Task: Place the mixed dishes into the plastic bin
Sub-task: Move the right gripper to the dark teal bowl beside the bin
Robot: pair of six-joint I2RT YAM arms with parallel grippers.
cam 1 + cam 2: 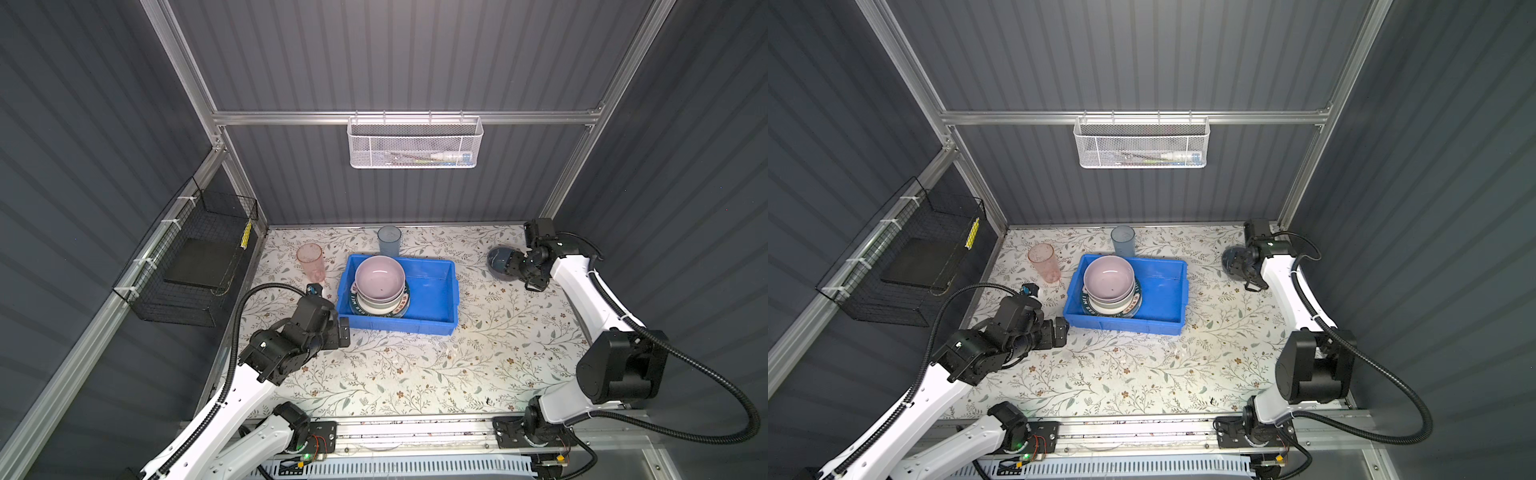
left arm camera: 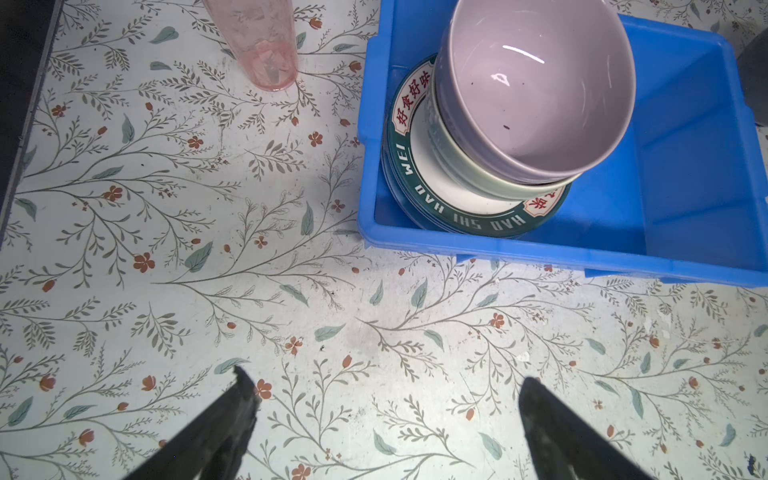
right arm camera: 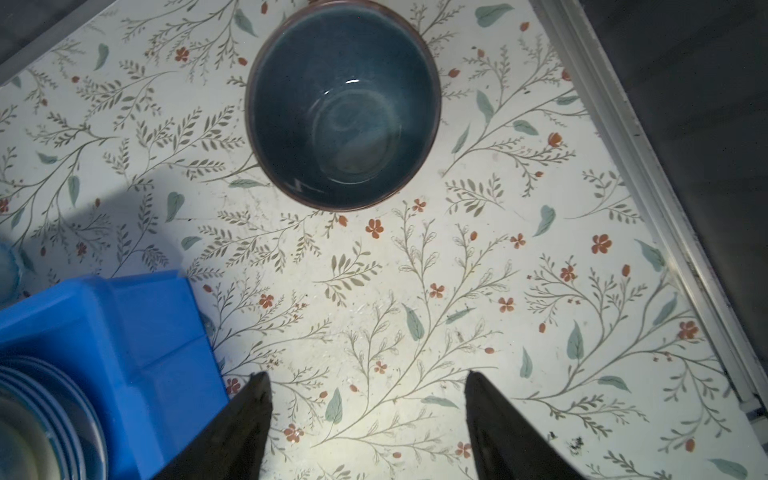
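Where right arm (image 1: pixel 573 274) overlaps, dark-blue bowl (image 1: pixel 496 259) half-hidden

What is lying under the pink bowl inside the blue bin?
A green bowl, then a plate with a dark lettered rim. Edges of more plates show beneath; their faces and number are covered.

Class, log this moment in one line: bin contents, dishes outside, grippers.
bin: plates, green bowl, pink bowl | outside: dark-blue bowl, pink tumbler, blue tumbler | left gripper: open | right gripper: open
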